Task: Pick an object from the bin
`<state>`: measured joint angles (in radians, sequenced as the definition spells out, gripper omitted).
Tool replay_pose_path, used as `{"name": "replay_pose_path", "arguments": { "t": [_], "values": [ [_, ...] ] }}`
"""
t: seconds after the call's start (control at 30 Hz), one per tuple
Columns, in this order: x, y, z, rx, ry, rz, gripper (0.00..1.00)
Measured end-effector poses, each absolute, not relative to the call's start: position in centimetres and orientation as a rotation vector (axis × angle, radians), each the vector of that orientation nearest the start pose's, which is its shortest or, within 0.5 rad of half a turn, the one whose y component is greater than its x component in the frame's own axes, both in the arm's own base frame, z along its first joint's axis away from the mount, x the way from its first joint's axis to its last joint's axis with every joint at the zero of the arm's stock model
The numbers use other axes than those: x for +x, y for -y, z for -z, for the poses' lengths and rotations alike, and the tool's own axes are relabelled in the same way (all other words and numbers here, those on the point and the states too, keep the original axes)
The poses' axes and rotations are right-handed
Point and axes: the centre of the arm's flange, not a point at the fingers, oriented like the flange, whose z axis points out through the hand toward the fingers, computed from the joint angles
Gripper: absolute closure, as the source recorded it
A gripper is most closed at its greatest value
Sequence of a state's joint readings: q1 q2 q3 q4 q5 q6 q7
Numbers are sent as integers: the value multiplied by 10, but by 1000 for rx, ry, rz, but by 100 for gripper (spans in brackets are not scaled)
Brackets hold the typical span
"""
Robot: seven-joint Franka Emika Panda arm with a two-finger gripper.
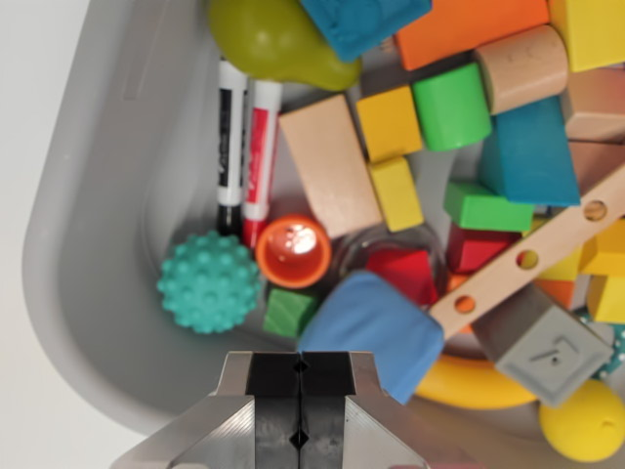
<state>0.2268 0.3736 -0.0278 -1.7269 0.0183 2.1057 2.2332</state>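
Note:
The wrist view looks straight down into a grey bin point(107, 195) crowded with toys. My gripper point(300, 403) sits at the bottom centre, its black pads pressed together with nothing between them, above the bin's near wall. Just beyond the fingers lie a soft blue block point(376, 327), a small green cube point(288, 313), an orange cup point(293, 251) and a teal spiky ball point(209, 282). Two markers, a black one point(229, 147) and a red one point(260, 147), lie side by side further in.
Wooden and coloured blocks fill the right half: a tan block point(327, 161), yellow cubes point(389, 122), a green cylinder point(451, 106), a wooden strip with holes point(532, 256), a grey cube point(542, 342). A green pear point(273, 41) lies at the top. White surface point(29, 98) borders the bin.

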Motion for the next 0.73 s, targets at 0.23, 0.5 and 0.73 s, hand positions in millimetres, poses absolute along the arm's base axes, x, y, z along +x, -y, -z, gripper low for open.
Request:
{"name": "replay_pose_path", "arguments": {
  "t": [0.23, 0.5, 0.73],
  "values": [
    [640, -132, -385, -1639, -2674, -7, 100],
    [640, -132, -397, -1639, -2675, -7, 100],
    [640, -132, -398, -1639, -2674, -7, 100]
  ]
}}
